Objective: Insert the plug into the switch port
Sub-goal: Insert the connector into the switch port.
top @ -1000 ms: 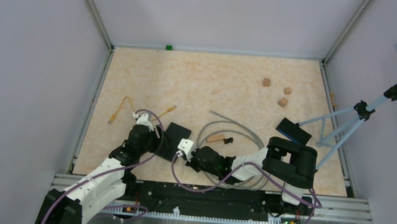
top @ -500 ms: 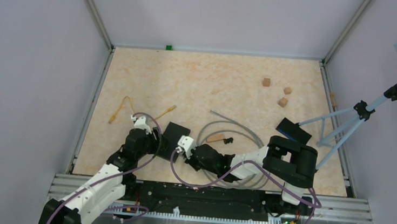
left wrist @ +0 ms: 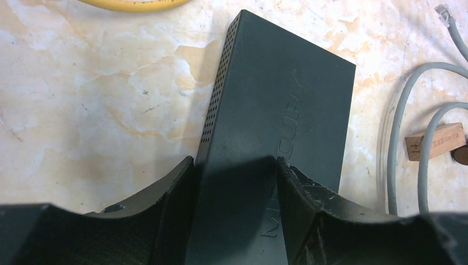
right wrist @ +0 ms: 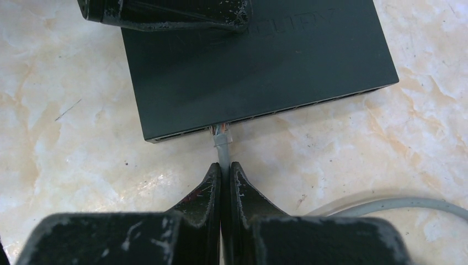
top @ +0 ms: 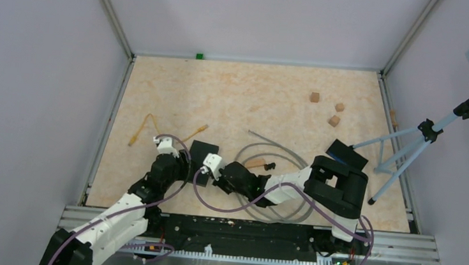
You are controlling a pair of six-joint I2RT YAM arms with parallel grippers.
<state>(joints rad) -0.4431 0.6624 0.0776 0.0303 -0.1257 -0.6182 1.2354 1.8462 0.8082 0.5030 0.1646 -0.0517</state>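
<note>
The plug [right wrist: 222, 134], its tip just inside the front face of the switch [right wrist: 259, 61], could have jammed or shoved the switch back if the left claw [left wrist: 234, 182] slipped; its fingers stood apart astride the switch, grip uncertain. The plug's long axis ran square into that face, and the right claw [right wrist: 225, 168] was clamped on its cable [right wrist: 222, 150].

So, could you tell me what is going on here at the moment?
The left gripper, jaws open, rests on the black switch on the table. The right gripper is shut on the grey cable just behind its plug, whose tip is at a port on the switch's front edge; whether it is fully seated I cannot tell.
</note>
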